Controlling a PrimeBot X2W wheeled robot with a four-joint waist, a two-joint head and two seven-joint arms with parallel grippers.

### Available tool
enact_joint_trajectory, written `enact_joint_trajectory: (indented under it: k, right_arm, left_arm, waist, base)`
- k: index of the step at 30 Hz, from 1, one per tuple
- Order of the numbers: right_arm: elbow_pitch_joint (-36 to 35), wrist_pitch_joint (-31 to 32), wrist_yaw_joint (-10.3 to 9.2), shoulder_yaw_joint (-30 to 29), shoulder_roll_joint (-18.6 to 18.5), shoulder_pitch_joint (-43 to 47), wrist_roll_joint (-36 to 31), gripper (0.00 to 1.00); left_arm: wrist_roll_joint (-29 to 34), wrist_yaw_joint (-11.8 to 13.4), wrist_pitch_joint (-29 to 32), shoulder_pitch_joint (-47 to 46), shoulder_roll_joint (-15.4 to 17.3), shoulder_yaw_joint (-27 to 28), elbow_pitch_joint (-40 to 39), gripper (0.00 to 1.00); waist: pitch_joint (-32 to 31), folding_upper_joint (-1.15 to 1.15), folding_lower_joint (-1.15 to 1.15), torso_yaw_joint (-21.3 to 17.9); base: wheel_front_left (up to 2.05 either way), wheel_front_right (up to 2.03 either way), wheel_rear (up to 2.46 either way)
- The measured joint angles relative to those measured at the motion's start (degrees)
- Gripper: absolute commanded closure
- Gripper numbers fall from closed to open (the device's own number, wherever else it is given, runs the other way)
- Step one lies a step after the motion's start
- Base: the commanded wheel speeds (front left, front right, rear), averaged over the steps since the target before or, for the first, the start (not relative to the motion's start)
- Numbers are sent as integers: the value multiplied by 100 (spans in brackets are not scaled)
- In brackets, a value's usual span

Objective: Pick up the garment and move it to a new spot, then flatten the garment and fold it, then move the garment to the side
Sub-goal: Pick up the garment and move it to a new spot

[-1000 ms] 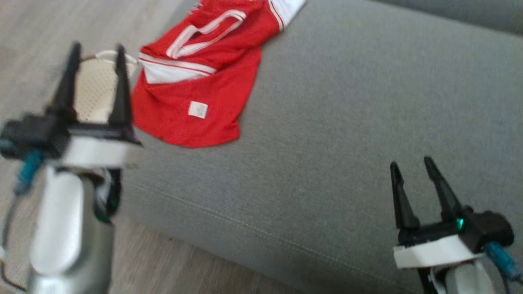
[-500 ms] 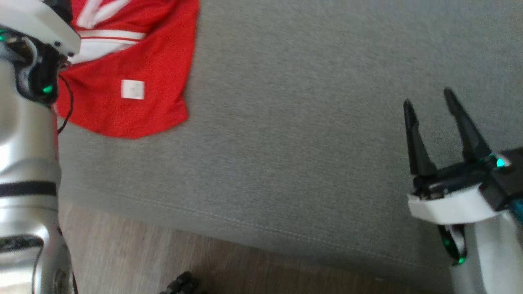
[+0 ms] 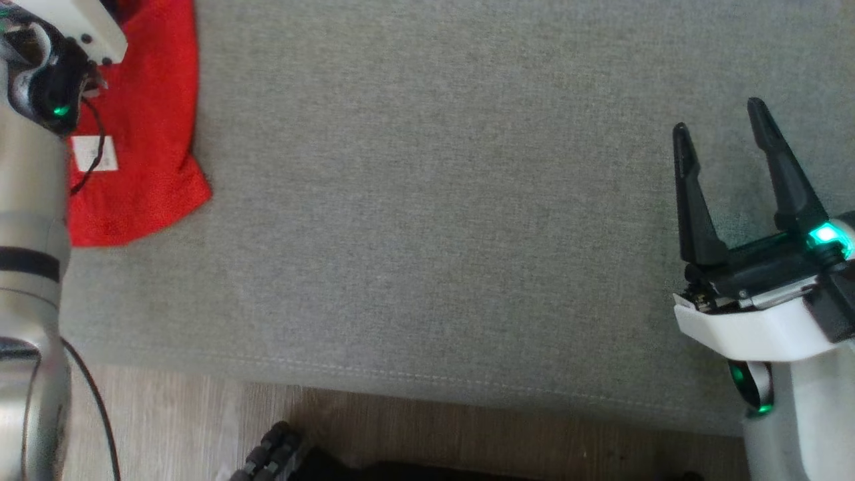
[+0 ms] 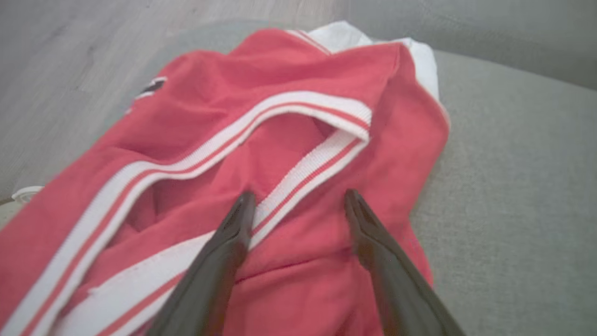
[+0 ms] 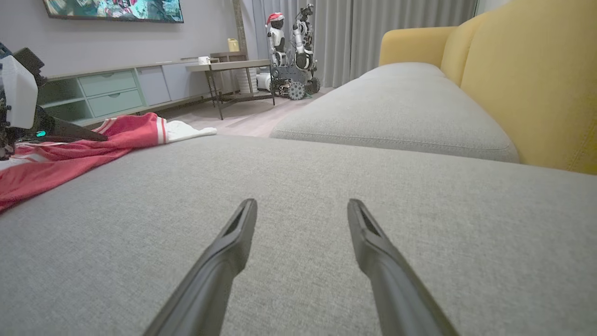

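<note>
The head has swung right, so the jersey (image 3: 147,100) now sits at the head view's far left. The cloth itself seems unmoved. The left gripper (image 4: 298,196) has come in over it, fingers spread, nothing pinched yet, so the pick-up looks about to begin. Well apart, the right gripper (image 3: 718,117) hangs agape over bare cushion (image 3: 434,200). The jersey is red, white-trimmed and rumpled by the cushion's edge.

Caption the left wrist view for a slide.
Open left gripper aimed at the crumpled red-and-white garment on the grey sofa cushion.
</note>
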Motion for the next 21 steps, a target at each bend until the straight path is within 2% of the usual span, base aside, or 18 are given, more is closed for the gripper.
enact_joint_trajectory:
  k: [8, 9, 10, 17, 21]
  right_arm:
    - [-196, 0, 0, -30, -13, -89, -2, 0]
    - [-211, 0, 0, -32, -12, -130, -2, 0]
    - [-230, 0, 0, -33, -9, -167, -2, 0]
    - [-202, -10, 0, -42, 126, -221, 16, 0]
    - [-159, -14, 0, 1, 205, -222, 57, 0]
  left_arm:
    - [-288, 1, -207, -326, 205, -430, 305, 0]
    - [-337, 3, -240, -344, 216, -522, 296, 88]
    - [-390, 5, -357, -344, 237, -576, 277, 100]
    - [-631, 5, -1388, -143, 410, -1295, -32, 100]
    - [-679, 5, -1771, -80, 570, -1640, -280, 100]
  waist:
    - [352, 0, 0, -151]
    - [378, 0, 0, -168]
    - [397, 0, 0, -182]
    - [176, 0, 0, -225]
    - [-34, 0, -1, -236]
  base:
    - [0, 0, 0]
    - [0, 0, 0]
    - [0, 0, 0]
    - [0, 0, 0]
    - [0, 0, 0]
